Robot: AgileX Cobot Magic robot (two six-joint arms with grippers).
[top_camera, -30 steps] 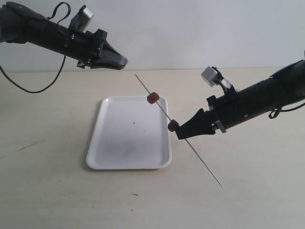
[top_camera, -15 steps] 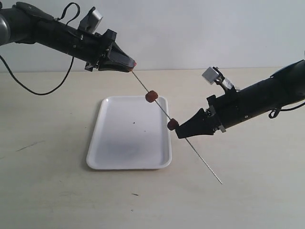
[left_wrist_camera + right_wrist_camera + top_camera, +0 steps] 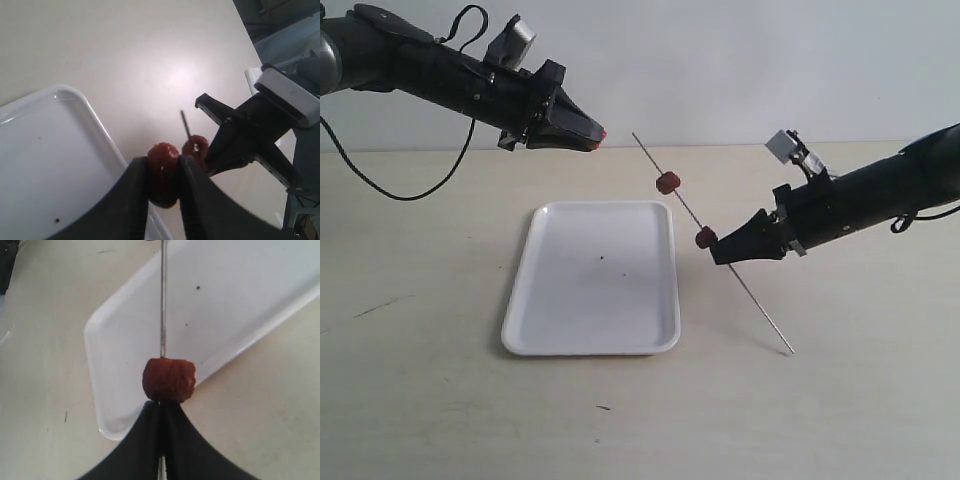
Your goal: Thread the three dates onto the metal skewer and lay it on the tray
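Note:
The metal skewer slants in the air to the right of the white tray, and my right gripper is shut on its middle. Two dates are threaded on it: one higher up, the other against the right fingertips, which the right wrist view shows as a date on the rod. My left gripper hangs above the tray's far edge, shut on the third date. The skewer's tip stands a little apart from that date.
The tray lies flat on a pale tabletop with only a tiny dark speck on it. A black cable hangs from the left arm at the back left. A light wall stands behind the table.
The right gripper has carried the skewer and its two dates right and toward the back, so the tip that met the left gripper's date now stands apart. The left arm moved right earlier, then held still.

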